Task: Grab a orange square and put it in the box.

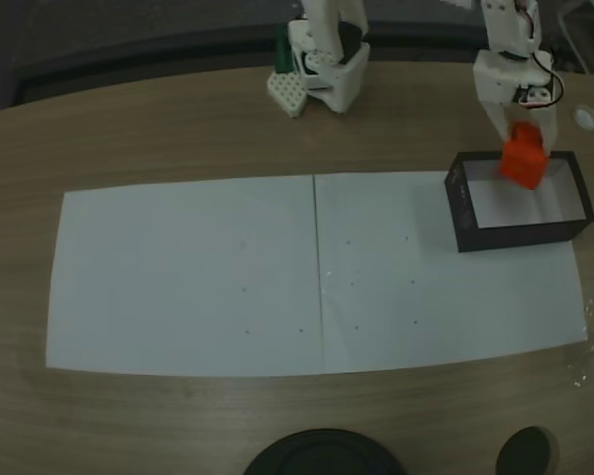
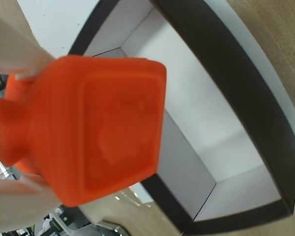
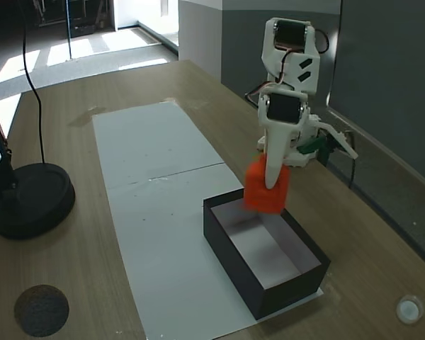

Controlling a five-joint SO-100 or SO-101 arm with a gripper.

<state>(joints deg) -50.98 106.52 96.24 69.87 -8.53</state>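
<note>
Grab finished: pincer clamped on the orange square, held aloft over the box, above the rim at one end of the white interior. Left to do, by the look: lower, release inside, withdraw.

White paper sheets cover the wooden table; black lamp base nearby.

Claw downward, clamped, arm raised
</note>
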